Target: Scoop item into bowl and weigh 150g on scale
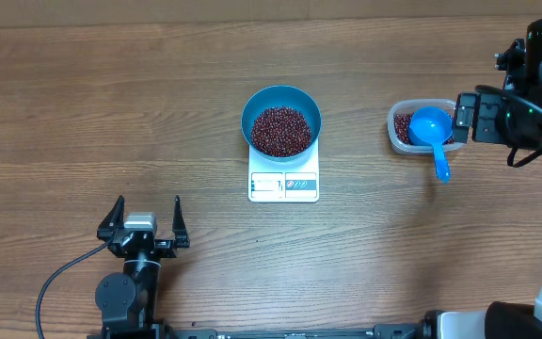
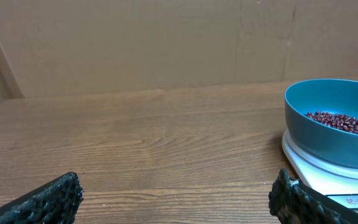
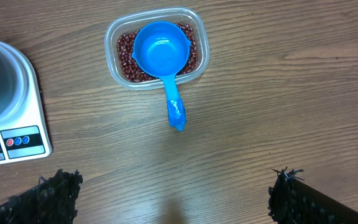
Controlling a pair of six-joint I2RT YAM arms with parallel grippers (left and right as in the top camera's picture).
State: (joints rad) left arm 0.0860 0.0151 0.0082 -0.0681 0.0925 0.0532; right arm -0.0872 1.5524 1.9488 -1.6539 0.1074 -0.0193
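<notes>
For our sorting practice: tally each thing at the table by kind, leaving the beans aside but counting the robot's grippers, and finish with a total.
bowl: 1
scale: 1
tub: 1
scoop: 1
gripper: 2 (left gripper, right gripper)
Total: 6

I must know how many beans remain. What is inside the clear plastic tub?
The clear tub holds red-brown beans and the blue scoop, empty, its handle sticking out over the rim. The scoop covers most of the beans, so their depth cannot be seen.
</notes>
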